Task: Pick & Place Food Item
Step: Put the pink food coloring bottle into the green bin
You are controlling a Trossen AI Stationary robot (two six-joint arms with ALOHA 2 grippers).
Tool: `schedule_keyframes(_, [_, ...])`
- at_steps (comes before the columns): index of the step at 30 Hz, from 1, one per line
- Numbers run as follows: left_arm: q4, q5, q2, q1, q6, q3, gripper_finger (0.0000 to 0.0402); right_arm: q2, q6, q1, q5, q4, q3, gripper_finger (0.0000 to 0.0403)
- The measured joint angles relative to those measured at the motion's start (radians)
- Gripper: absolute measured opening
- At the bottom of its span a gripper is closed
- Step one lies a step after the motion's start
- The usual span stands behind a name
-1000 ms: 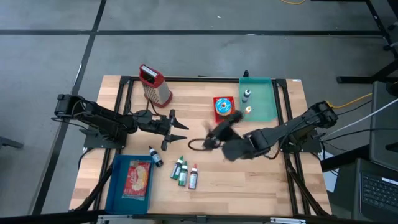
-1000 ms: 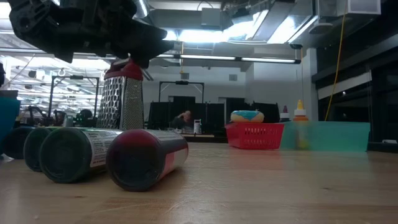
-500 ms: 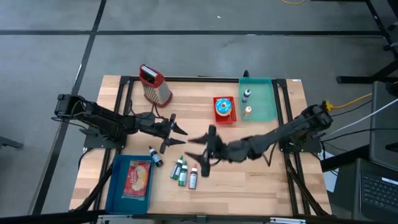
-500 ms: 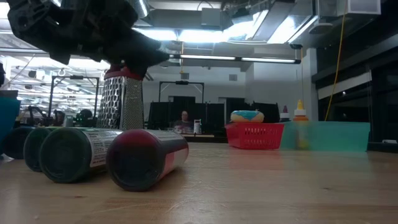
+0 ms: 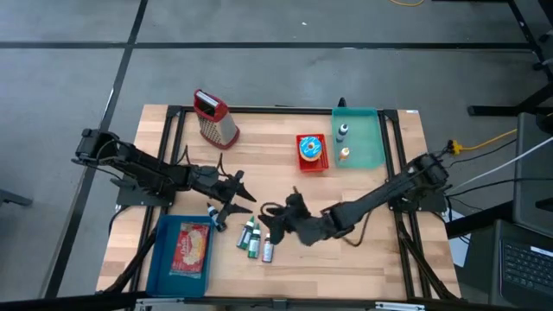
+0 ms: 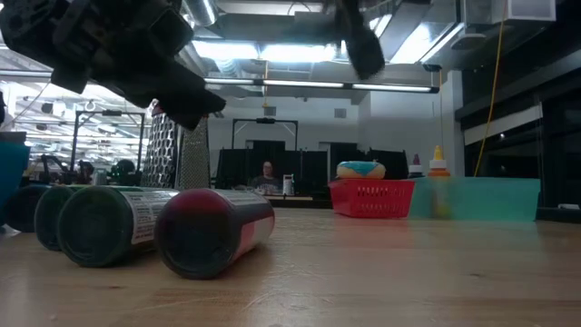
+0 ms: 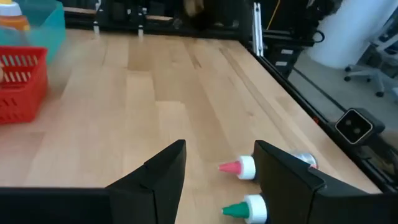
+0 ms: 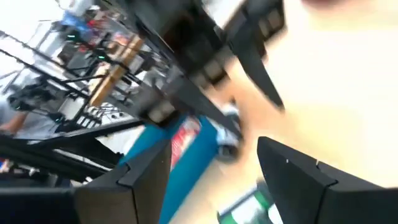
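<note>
One frosted doughnut [image 5: 310, 148] sits in a red basket [image 5: 311, 164].

Both arms are black, built of jointed segments, with thin black cables looping alongside. Each ends in a gripper, the left gripper [image 5: 233, 197] and right gripper [image 5: 275, 218], with two flat, tapering fingers [image 7: 163, 173].

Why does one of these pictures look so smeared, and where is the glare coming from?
The right wrist view is streaked with motion blur, so the blue tray and the other arm look smeared. In the low view, ceiling lights glare brightly, the near bottles look soft, and the arms overhead are dark shapes. The high view is evenly lit, with slight blur at the right claw.
</note>
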Motion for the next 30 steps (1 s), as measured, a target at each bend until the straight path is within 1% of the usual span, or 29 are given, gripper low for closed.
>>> schedule_keyframes(2, [-0.001, 0.0, 0.0, 0.0, 0.005, 0.0, 0.0184, 0.048, 0.089, 0.0, -0.013, -0.008, 0.01, 0.0242])
schedule_keyframes(4, [-0.01, 0.0, 0.0, 0.003, 0.011, 0.0, 0.0184, 0.1, 0.167, -0.004, -0.059, -0.014, 0.035, 0.0242])
schedule_keyframes(7, [-0.007, 0.001, 0.0, 0.003, 0.042, -0.001, 0.0184, 0.167, 0.261, -0.012, -0.138, -0.095, 0.098, 0.0242])
schedule_keyframes(11, [-0.001, 0.019, 0.0, 0.003, 0.068, -0.002, 0.0184, 0.221, 0.36, -0.013, -0.187, -0.3, 0.213, 0.0242])
schedule_keyframes(15, [0.02, 0.036, 0.0, 0.003, 0.068, -0.032, 0.0184, 0.227, 0.456, -0.012, -0.22, -0.554, 0.325, 0.0242])
schedule_keyframes(18, [0.029, 0.036, 0.0, 0.003, 0.072, -0.049, 0.0184, 0.227, 0.538, -0.013, -0.249, -0.704, 0.383, 0.0242])
schedule_keyframes(22, [0.03, 0.04, 0.0, 0.003, 0.078, -0.053, 0.0184, 0.226, 0.607, -0.012, -0.28, -0.729, 0.397, 0.0242])
schedule_keyframes(25, [0.031, 0.065, 0.0, 0.003, 0.077, -0.053, 0.0184, 0.236, 0.638, -0.012, -0.298, -0.73, 0.397, 0.024])
schedule_keyframes(30, [0.03, 0.079, 0.0, 0.003, 0.07, -0.053, 0.0184, 0.293, 0.681, -0.013, -0.358, -0.698, 0.397, 0.023])
